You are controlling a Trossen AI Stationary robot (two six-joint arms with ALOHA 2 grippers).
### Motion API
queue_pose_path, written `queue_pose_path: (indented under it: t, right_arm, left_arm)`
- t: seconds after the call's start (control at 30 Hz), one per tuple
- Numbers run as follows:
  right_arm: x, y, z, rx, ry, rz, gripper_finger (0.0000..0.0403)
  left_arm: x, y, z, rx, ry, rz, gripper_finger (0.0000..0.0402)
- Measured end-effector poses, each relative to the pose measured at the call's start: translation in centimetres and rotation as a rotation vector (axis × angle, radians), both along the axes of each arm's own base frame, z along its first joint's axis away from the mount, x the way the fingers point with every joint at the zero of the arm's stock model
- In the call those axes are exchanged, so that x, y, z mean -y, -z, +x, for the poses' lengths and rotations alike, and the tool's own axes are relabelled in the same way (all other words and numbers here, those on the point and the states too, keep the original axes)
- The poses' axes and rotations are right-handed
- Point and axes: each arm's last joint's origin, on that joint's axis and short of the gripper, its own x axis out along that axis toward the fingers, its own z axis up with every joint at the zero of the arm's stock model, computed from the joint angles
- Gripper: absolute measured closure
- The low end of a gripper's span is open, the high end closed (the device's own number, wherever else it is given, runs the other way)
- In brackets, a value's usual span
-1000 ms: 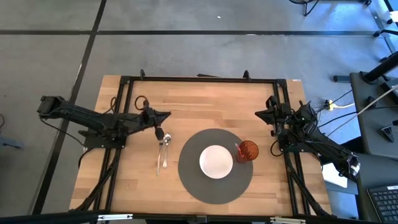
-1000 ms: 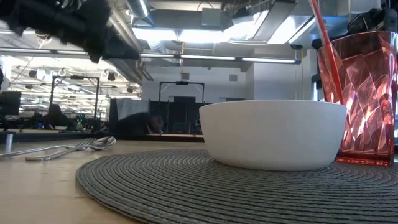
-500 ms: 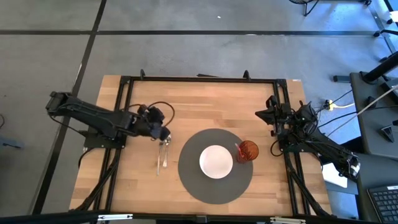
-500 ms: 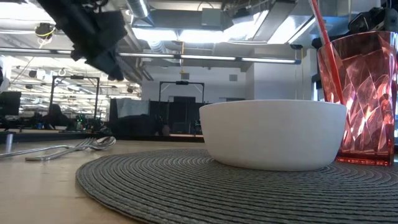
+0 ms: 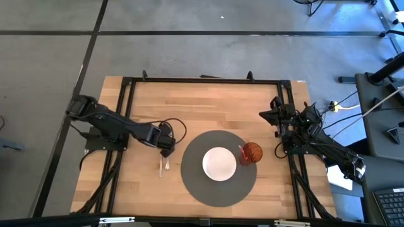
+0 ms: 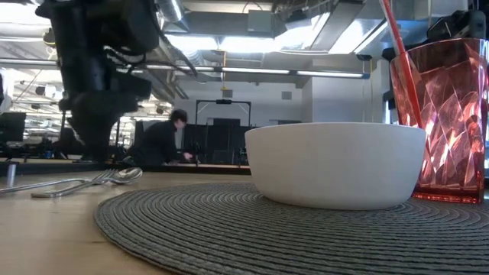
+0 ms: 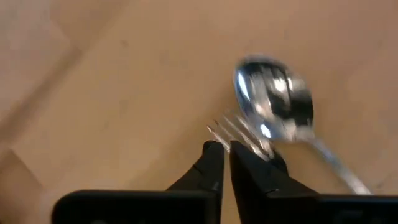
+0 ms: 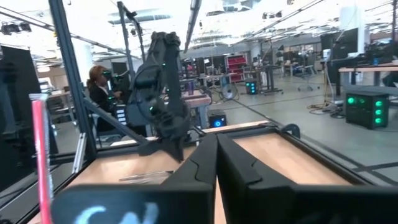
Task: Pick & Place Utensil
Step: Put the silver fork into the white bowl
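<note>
A metal spoon and fork lie side by side on the wooden table, left of the grey placemat; their handles point toward the near edge. My left gripper is shut and points down over the utensils' heads, its tips right at the fork's tines. In the low view it stands dark above the utensils. My right gripper is shut and waits at the table's right side. My left gripper comes from above with shut fingers pointing down at the fork's tines, beside the spoon's bowl. I cannot tell whether the fingertips touch the fork or hover just over it.
A white bowl sits in the middle of the round placemat, with a red faceted cup holding a red straw at its right. A black frame borders the table. Bare wood lies at the far side. A person works in the room beyond.
My left arm has swung from pointing right along the table's far-left part toward the near edge, and has tipped down until its gripper stands over the heads of the spoon and fork. The utensils have stayed in place.
</note>
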Motion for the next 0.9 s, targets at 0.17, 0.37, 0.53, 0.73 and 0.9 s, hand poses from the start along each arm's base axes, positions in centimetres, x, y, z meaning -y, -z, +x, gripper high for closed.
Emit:
queue_pose_path:
  t: [0.17, 0.37, 0.53, 0.73, 0.9]
  right_arm:
    - [0.0, 0.0, 0.0, 0.001, 0.009, 0.001, 0.0386]
    - [0.0, 0.0, 0.0, 0.001, 0.01, -0.002, 0.0391]
    - [0.0, 0.0, 0.0, -0.002, 0.002, -0.005, 0.0395]
    - [0.0, 0.1, 0.0, -0.006, 0.001, -0.001, 0.0388]
    - [0.0, 0.2, 0.0, -0.014, 0.002, 0.004, 0.0387]
  left_arm:
    - [0.3, 0.4, 0.2, -0.013, 0.006, -0.079, 0.0321]
    - [1.1, 0.0, 0.1, -0.019, 0.0, -0.305, 0.0251]
    - [2.4, 0.6, 0.1, -0.034, -0.049, -0.355, 0.0242]
    - [3.7, 1.2, 0.6, 0.016, -0.018, -0.333, 0.0256]
    - [3.8, 1.9, 0.8, -0.005, -0.024, -0.287, 0.0264]
